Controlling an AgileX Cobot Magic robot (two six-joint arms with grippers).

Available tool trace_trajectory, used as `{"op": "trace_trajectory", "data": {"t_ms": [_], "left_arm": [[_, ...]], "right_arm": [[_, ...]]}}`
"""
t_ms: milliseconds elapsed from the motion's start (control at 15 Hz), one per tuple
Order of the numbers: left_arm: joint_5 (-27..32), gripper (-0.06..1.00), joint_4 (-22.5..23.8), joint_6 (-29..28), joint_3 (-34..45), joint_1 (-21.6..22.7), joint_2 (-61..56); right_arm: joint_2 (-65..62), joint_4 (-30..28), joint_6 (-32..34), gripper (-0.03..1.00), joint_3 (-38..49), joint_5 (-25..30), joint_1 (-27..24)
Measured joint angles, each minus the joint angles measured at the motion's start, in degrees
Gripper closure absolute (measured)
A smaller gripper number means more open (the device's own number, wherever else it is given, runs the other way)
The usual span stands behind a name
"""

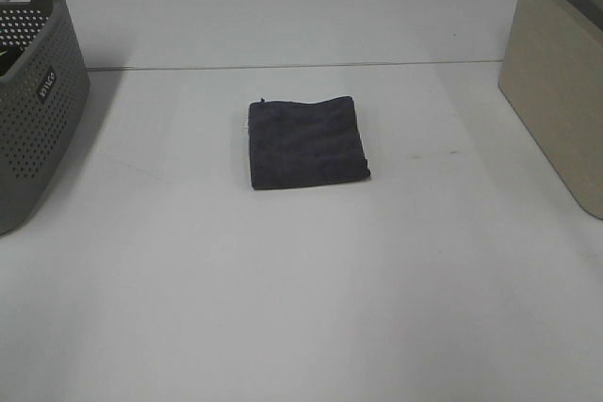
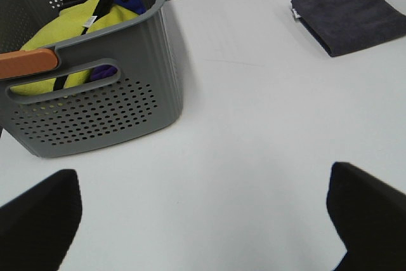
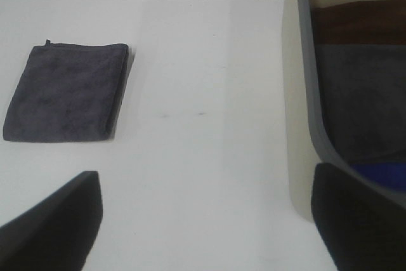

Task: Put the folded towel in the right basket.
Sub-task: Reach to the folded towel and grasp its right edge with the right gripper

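Your left fingers (image 2: 38,217): spread wide, empty, near grey perforated plastic basket (image 2: 95,103). Your right fingers (image 3: 54,220): wide too, nothing held, beside beige smooth-walled basket (image 3: 298,125), moving and starting to close. Dark grey folded square towel (image 1: 306,141) lies flat mid white tabletop (image 1: 301,308), well apart from both baskets, not yet grasped. Count: one loose towel, two baskets, two finger pairs.

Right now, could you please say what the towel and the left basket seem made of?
Folded towel: dark grey, matte, likely microfibre or terry, given its fuzzy nap. Left basket: grey, probably moulded plastic, given its perforated walls and smooth rim.
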Motion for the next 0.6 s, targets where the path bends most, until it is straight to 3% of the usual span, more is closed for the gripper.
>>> {"op": "trace_trajectory", "data": {"t_ms": [267,600], "left_arm": [[0.0,-0.04,0.0,0.0,0.0,0.0,0.0],[0.0,-0.04,0.0,0.0,0.0,0.0,0.0]], "right_arm": [[19.82,6.13,-5.96,0.2,-16.44,0.8,0.0],[37.24,13.98,-11.06,0.21,-29.85,10.49,1.15]]}}
